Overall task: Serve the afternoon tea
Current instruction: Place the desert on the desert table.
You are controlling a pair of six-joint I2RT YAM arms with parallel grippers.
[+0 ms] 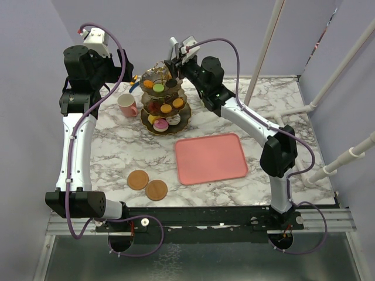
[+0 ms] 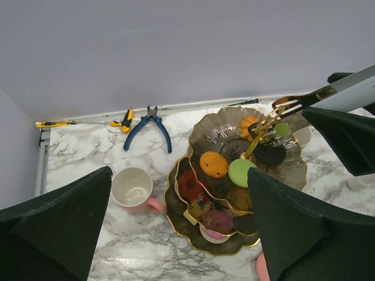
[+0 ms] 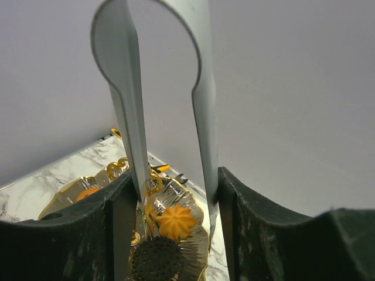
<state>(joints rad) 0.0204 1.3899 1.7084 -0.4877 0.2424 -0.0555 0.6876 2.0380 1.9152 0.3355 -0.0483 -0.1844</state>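
The dark three-tier stand with gold rims carries small pastries on every tier. My right gripper is half open around silver tongs, which stand spread over the top tier. An orange swirl cookie and a dark round cookie lie on that tier below the tong arms. A green macaron and an orange cookie sit beside them. My left gripper hangs open above the stand and the pink mug, holding nothing. Two brown coasters lie near the front.
A flat pink tray lies right of centre on the marble table. Blue-handled pliers and small yellow tools lie along the back wall. White pipes stand at the right.
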